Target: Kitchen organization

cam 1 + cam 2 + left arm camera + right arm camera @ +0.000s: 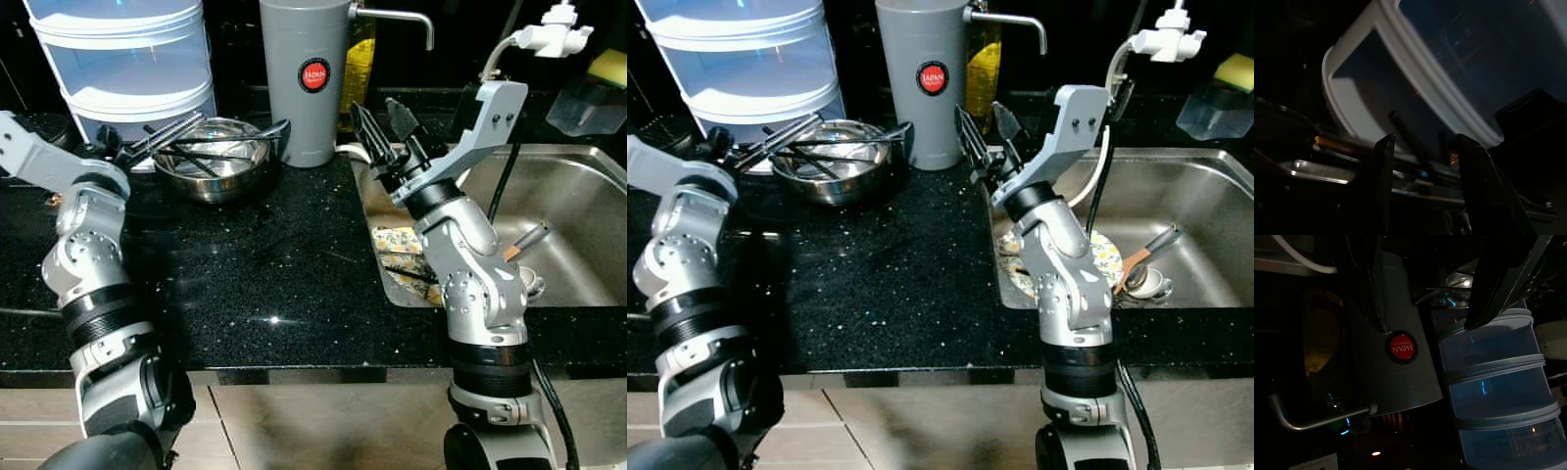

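The black speckled countertop (284, 284) runs across the scene, with a steel sink (578, 225) set into it on the robot's right. At the back left stands a stack of pale blue tiered containers (127, 59), and beside it a tall grey dispenser (304, 78) with a red round label and a metal spout handle, a yellow bottle (361, 59) just behind it. Between the containers and the dispenser sits a steel bowl (216, 157) with dark chopsticks and utensils (196, 147) lying across it. In the sink lie a patterned plate (1102, 257), a small cup (1151, 284) and a wooden-handled tool (1146, 250); a white tap head (554, 34) hangs above, and a clear soap holder with a yellow sponge (607, 69) sits at the far right. The right gripper (384, 127) is raised over the sink's left edge, jaws spread and holding nothing, pointing toward the dispenser. The left gripper (1422, 181) hovers low by the bowl's rim near the containers, jaws spread, utensil handles lying just ahead of them.
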Available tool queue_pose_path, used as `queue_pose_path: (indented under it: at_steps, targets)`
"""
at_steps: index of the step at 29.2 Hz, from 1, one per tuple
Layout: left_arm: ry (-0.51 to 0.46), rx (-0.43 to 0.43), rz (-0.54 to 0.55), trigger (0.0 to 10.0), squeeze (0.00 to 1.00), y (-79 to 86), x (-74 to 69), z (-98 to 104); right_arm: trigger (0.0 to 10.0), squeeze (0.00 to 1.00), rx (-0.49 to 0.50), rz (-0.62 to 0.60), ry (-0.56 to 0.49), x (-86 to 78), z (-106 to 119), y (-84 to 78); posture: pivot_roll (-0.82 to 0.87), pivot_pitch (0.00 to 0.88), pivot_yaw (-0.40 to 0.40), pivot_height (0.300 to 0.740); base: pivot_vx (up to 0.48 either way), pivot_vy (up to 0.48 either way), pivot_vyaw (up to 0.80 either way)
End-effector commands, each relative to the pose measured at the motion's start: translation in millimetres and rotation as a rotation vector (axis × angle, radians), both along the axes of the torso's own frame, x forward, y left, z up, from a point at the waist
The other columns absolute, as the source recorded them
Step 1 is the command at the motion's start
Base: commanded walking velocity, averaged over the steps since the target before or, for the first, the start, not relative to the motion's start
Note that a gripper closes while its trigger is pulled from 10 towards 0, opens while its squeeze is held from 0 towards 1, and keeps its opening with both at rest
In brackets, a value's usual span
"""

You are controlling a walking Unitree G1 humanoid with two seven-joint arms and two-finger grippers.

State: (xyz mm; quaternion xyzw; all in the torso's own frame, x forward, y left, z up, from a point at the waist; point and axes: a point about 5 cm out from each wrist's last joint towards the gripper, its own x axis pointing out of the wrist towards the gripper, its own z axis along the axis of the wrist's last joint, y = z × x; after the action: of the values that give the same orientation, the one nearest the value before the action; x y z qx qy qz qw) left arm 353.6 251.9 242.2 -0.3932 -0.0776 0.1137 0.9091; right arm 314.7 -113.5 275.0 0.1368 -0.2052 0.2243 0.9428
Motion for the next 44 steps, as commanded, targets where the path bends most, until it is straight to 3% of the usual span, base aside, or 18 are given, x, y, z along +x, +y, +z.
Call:
queue_pose_path:
  at_steps: [1,2,3,4,16,19,20,21,22,35,37,39,41,44]
  targets:
    - [-0.018,-0.002,0.000,5.0,0.00,5.1,0.9,5.5,10.0,0.00,-0.007,-0.011,-0.009,-2.5,1.0,-2.0,0.02,0.009,-0.011,0.740,0.000,0.000,0.00]
    - [-0.021,-0.004,-0.003,3.9,0.00,5.5,1.4,5.5,10.0,0.00,-0.007,-0.011,-0.008,-2.5,1.0,-2.1,0.02,0.009,-0.011,0.740,0.000,0.000,0.00]
    - [-0.022,-0.005,-0.006,3.9,0.00,5.7,1.7,5.6,10.0,0.00,-0.007,-0.012,-0.008,-2.5,1.0,-2.2,0.02,0.009,-0.011,0.740,0.000,0.000,0.00]
    - [-0.026,-0.005,-0.008,0.0,0.00,5.7,1.8,6.0,10.0,0.00,-0.007,-0.012,-0.008,-2.4,1.1,-2.3,0.02,0.010,-0.013,0.740,0.000,0.000,0.00]
    - [-0.112,-0.007,-0.010,0.0,0.00,3.6,-4.8,18.1,10.0,0.00,-0.002,-0.004,-0.004,-0.8,0.2,0.2,0.04,0.010,-0.020,0.740,0.000,0.000,0.00]
    - [-0.248,0.056,-0.010,0.0,0.00,-2.7,-14.5,41.8,10.0,0.00,-0.002,-0.003,-0.003,-0.5,0.0,0.5,0.04,0.011,-0.022,0.740,0.000,0.000,0.00]
    - [-0.248,0.056,-0.010,0.0,0.00,-2.7,-14.5,41.8,10.0,0.00,-0.002,-0.003,-0.003,-0.5,0.0,0.5,0.04,0.011,-0.022,0.740,0.000,0.000,0.00]
    - [-0.274,0.076,-0.015,2.5,0.00,-5.1,-16.8,47.8,10.0,0.00,-0.002,-0.003,-0.003,-0.5,-0.1,0.4,0.04,0.011,-0.022,0.740,0.000,0.000,0.00]
    - [-0.305,0.146,-0.025,10.0,0.00,-12.1,-19.5,62.1,10.0,0.00,-0.002,-0.002,-0.002,-0.3,-0.1,0.5,0.04,0.010,-0.026,0.740,0.000,0.000,0.00]
    - [-0.411,0.362,-0.050,10.0,0.00,-35.7,-30.7,109.4,10.0,0.00,0.002,0.001,-0.003,0.5,-0.2,2.6,0.05,0.008,-0.020,0.740,0.000,0.000,0.00]
    - [-0.469,0.494,-0.163,10.0,0.00,-52.8,-36.2,118.0,10.0,0.00,0.002,0.000,-0.003,0.7,-0.4,2.7,0.05,0.007,-0.019,0.740,0.000,0.000,0.00]
    - [-0.413,0.609,-0.214,10.0,0.00,-63.3,-33.2,112.8,10.0,0.00,0.002,-0.001,-0.003,1.0,-0.4,2.8,0.04,0.006,-0.017,0.740,0.000,0.000,0.00]
    - [-0.372,0.522,-0.223,10.0,0.00,-62.8,-28.7,109.1,10.0,0.00,0.002,-0.002,-0.004,0.7,-0.2,2.7,0.04,0.007,-0.014,0.740,0.000,0.000,0.00]
    - [-0.395,0.528,-0.217,10.0,0.00,-63.3,-30.5,112.9,10.0,0.00,0.002,-0.005,-0.004,0.5,-0.3,2.4,0.04,0.007,-0.014,0.740,0.000,0.000,0.00]
